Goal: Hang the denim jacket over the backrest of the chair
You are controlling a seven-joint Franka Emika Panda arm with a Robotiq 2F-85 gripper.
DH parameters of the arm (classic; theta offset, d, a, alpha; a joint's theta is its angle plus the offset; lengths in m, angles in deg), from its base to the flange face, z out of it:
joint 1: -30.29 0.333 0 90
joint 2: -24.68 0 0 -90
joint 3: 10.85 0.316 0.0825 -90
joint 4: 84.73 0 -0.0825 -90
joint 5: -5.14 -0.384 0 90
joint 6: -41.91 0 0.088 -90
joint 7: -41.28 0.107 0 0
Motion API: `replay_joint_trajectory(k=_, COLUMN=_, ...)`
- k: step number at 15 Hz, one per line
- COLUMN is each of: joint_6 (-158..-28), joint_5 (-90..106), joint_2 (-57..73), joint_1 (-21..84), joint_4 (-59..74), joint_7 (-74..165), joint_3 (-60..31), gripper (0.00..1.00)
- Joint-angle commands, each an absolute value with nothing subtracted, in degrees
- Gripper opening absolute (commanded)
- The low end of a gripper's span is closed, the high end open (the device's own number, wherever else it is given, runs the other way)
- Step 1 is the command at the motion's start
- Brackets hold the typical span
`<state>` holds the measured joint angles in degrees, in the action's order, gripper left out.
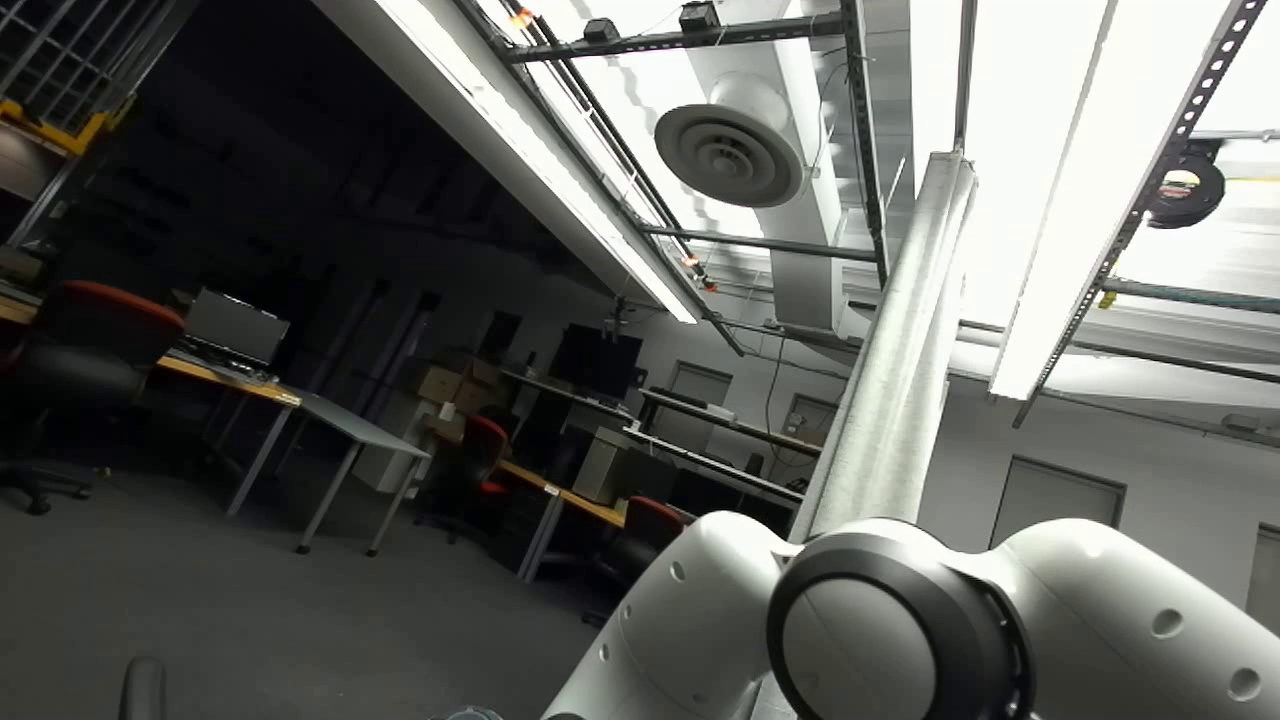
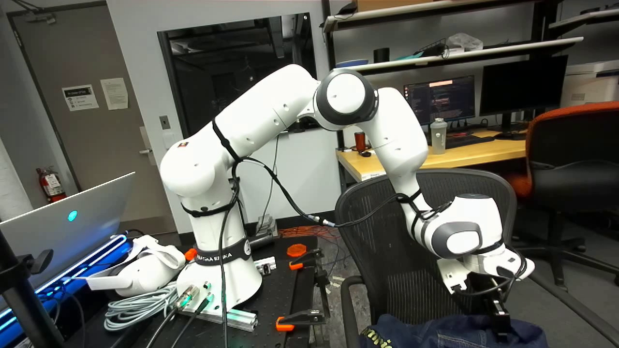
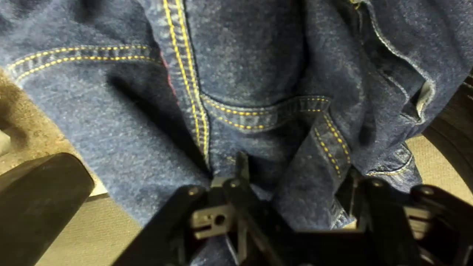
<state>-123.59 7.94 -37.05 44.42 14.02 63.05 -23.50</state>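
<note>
The denim jacket (image 2: 430, 334) is a dark blue heap at the bottom of an exterior view, cut off by the frame edge. In the wrist view the jacket (image 3: 247, 55) fills most of the picture, with folds and yellow stitching. The chair's black mesh backrest (image 2: 396, 251) stands upright behind it in an exterior view. My gripper (image 2: 500, 326) points down at the jacket, in front of the backrest. In the wrist view the gripper's (image 3: 297, 164) fingers are apart, with a raised denim fold between them. Whether the fingertips touch the cloth is unclear.
A black armrest (image 3: 44, 207) lies left in the wrist view; an armrest (image 2: 353, 309) also shows in an exterior view. A black table (image 2: 285, 290) with orange clamps (image 2: 302, 320) stands by the robot base. An orange chair (image 2: 575, 145) and wooden desk (image 2: 483, 151) stand behind.
</note>
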Motion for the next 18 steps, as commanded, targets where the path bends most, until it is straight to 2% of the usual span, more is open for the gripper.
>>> replay_joint_trajectory(k=1, joint_6=-123.4, joint_5=6.2, joint_2=-37.0, joint_1=44.7, joint_4=13.7, joint_7=63.0, joint_3=-24.4, gripper=0.28)
replay_joint_trajectory(k=4, joint_6=-122.5, joint_5=5.9, joint_2=-34.6, joint_1=44.3, joint_4=15.5, joint_7=62.6, joint_3=-24.7, gripper=0.05)
replay_joint_trajectory(k=5, joint_6=-122.2, joint_5=5.7, joint_2=-33.8, joint_1=44.1, joint_4=15.9, joint_7=62.4, joint_3=-24.8, gripper=0.01)
replay_joint_trajectory(k=18, joint_6=-114.8, joint_5=6.8, joint_2=-14.9, joint_1=39.6, joint_4=17.9, joint_7=58.3, joint_3=-23.1, gripper=0.02)
